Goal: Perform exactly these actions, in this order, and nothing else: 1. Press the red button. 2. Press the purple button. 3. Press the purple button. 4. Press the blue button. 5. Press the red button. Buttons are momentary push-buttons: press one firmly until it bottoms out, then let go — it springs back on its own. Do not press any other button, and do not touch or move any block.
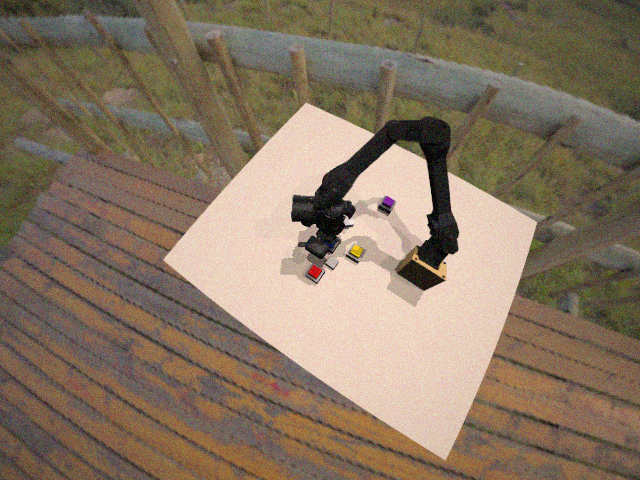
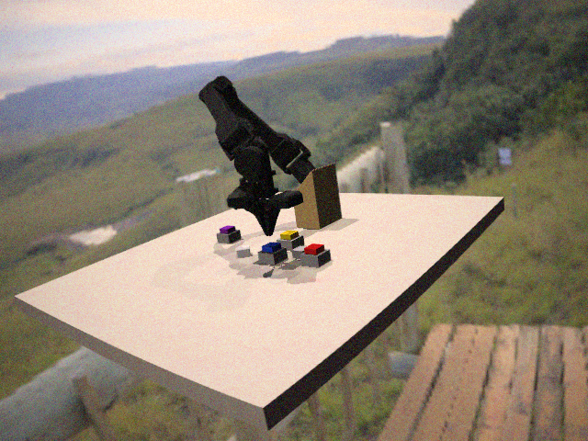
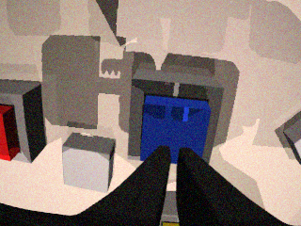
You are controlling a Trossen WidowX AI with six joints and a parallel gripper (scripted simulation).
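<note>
My gripper (image 2: 269, 233) (image 3: 172, 156) is shut and empty, its tips a little above the blue button. The blue button (image 2: 271, 247) (image 3: 174, 132) stands raised in its grey housing; in the top view the gripper partly hides the blue button (image 1: 333, 244). The red button (image 1: 314, 271) (image 2: 313, 248) is raised; it also shows at the left edge of the wrist view (image 3: 7, 134). The purple button (image 1: 388, 201) (image 2: 227, 229) is raised, apart from the others, and out of the wrist view.
The yellow button (image 1: 356, 251) (image 2: 288, 234) stands near the blue one. A pale grey block (image 1: 331, 263) (image 3: 87, 165) sits between the red, blue and yellow buttons. A white block (image 1: 348, 222) (image 2: 243, 251) lies between the blue and purple buttons. The arm's wooden base (image 1: 421, 269) (image 2: 317, 199) stands beyond.
</note>
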